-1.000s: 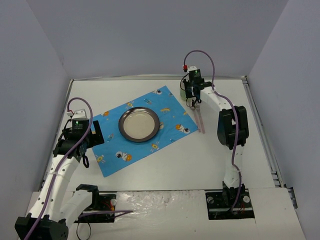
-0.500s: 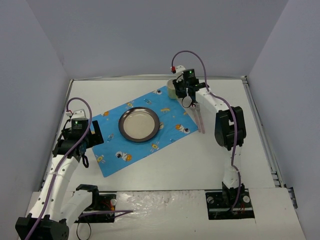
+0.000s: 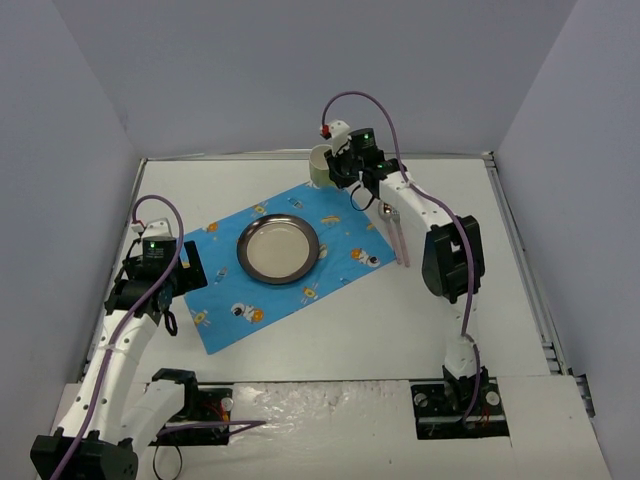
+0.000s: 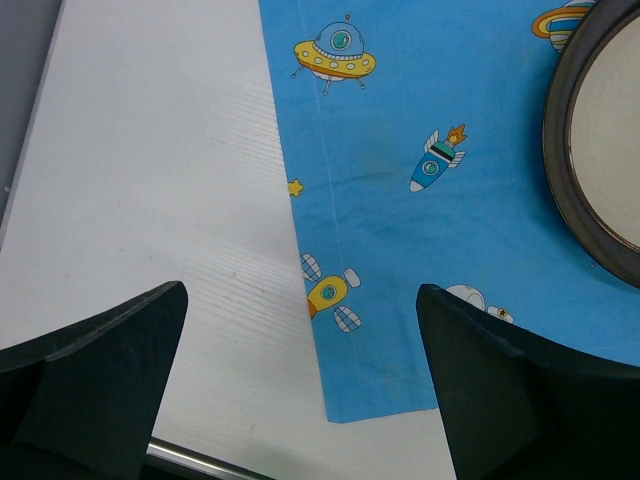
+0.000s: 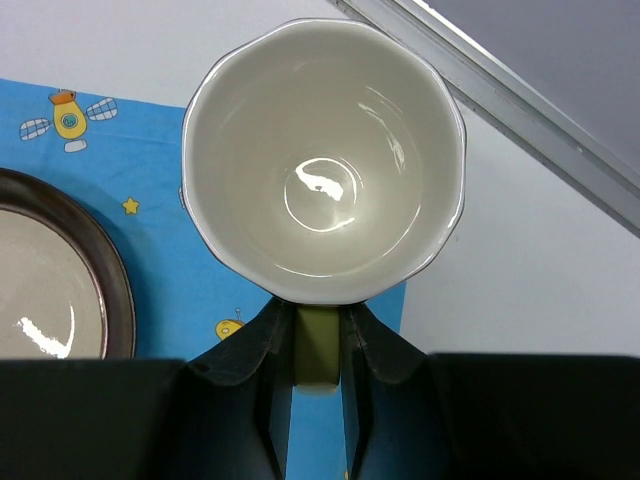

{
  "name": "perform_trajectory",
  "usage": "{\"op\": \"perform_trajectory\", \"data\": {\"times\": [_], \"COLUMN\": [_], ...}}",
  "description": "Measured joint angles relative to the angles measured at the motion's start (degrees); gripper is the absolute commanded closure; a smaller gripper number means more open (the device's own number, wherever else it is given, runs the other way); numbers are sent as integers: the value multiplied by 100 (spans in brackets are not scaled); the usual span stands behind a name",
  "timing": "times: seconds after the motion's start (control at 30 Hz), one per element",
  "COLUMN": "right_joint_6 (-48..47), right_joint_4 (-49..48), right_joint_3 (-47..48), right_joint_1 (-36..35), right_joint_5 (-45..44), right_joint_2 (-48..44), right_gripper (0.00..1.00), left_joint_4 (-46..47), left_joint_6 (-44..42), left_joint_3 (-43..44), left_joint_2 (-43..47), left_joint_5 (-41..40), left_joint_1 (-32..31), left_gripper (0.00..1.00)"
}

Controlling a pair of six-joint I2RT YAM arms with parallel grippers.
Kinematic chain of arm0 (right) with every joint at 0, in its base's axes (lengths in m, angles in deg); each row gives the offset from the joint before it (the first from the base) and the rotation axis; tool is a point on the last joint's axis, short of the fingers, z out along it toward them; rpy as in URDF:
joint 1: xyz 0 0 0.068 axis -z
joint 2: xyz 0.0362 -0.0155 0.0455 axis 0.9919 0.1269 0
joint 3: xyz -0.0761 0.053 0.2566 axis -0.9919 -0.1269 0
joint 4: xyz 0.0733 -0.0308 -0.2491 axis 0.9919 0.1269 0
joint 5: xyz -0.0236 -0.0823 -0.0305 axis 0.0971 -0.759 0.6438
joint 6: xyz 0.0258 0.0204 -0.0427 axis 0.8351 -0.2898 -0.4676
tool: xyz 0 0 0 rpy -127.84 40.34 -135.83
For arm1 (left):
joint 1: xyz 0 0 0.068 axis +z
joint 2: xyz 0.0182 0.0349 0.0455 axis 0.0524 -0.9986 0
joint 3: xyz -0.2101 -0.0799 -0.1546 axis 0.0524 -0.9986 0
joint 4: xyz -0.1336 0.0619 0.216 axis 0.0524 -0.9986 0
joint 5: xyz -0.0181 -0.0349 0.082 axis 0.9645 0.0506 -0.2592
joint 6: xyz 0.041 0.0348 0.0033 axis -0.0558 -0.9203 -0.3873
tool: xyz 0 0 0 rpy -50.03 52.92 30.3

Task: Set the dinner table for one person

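A cream cup with an olive-green handle hangs over the far corner of the blue cartoon-print placemat. My right gripper is shut on that handle. In the top view the cup sits just left of the right gripper. A dark-rimmed plate lies in the middle of the placemat. My left gripper is open above the placemat's left corner and the white dinner table, with nothing between its fingers.
A pink-handled utensil lies on the table just right of the placemat. A metal edge strip runs along the table's far side, and grey walls close in at the back and on both sides.
My right arm has carried the cup leftward and away, from beside the pink utensil to the placemat's far corner. The left arm has not moved.
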Motion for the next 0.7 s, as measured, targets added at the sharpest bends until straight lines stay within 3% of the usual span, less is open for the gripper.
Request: {"op": "perform_trajectory", "data": {"times": [0.7], "right_joint_6": [-141], "right_joint_4": [838], "right_joint_3": [571], "right_joint_1": [-2], "right_joint_5": [-19], "right_joint_2": [660], "right_gripper": [100], "left_joint_4": [0], "left_joint_6": [0], "left_joint_3": [0], "left_joint_2": [6], "left_joint_5": [2], "left_joint_1": [64], "left_gripper": [3]}}
